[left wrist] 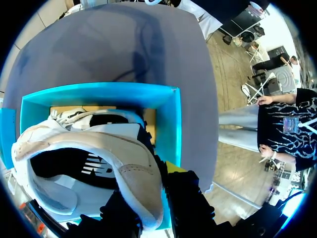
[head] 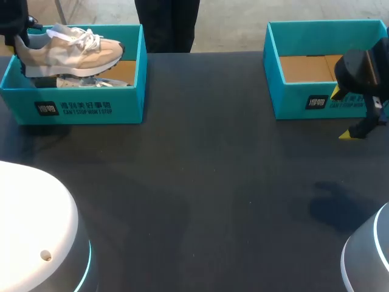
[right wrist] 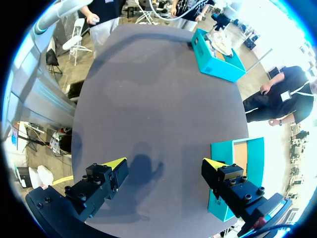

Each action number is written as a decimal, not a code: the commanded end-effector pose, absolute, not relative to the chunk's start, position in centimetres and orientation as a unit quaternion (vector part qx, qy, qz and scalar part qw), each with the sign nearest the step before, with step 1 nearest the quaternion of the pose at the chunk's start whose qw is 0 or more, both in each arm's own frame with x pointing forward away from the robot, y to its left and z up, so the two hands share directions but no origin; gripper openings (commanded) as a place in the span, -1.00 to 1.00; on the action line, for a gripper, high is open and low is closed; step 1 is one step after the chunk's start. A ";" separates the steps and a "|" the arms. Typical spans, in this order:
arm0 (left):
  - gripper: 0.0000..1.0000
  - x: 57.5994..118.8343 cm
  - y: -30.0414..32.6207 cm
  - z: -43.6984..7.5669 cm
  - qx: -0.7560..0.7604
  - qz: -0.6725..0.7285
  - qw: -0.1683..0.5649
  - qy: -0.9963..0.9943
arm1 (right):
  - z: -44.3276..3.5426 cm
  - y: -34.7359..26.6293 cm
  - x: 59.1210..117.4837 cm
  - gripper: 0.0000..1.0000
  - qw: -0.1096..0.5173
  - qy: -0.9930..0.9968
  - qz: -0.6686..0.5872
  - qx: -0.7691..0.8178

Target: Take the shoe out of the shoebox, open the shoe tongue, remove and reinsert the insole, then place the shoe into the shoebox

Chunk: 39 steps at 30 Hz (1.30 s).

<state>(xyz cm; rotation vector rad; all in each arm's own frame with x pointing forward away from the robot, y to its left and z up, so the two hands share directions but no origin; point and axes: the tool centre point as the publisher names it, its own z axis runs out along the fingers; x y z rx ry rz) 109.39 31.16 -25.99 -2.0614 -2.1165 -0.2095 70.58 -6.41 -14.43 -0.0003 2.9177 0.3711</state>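
Observation:
A beige and white sneaker [head: 73, 48] hangs over the left teal shoebox [head: 73, 108], toe pointing right and sole above the box rim. My left gripper [head: 18, 38] is shut on its heel at the table's far left. In the left wrist view the heel collar of the sneaker [left wrist: 99, 158] is pinched in my left gripper [left wrist: 148, 208], and the black insole [left wrist: 79, 166] shows inside, with the shoebox [left wrist: 171, 129] beneath. My right gripper [head: 351, 114] hangs open and empty in front of a second teal box [head: 304, 100]; its own view shows the right gripper [right wrist: 163, 166] over bare table.
The second teal box [right wrist: 237, 166] at the far right holds only brown cardboard. The other sneaker of the pair lies in the left shoebox under the held sneaker [head: 79, 81]. The dark tabletop [head: 200, 182] stretches between the boxes.

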 end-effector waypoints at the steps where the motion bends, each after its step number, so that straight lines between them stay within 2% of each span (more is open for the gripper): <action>1: -1.00 109.1 31.2 -25.2 -0.694 -0.068 0.086 -0.711 | -14.5 -6.3 70.8 1.00 0.098 0.987 0.124 0.000; 17: -1.00 110.3 30.9 -24.3 -0.692 -0.074 0.069 -0.715 | -14.5 -6.3 70.8 1.00 0.098 0.987 0.124 0.000; 39: -1.00 115.2 30.4 -25.6 -0.687 -0.067 0.070 -0.720 | -14.5 -6.3 70.8 1.00 0.098 0.987 0.124 0.000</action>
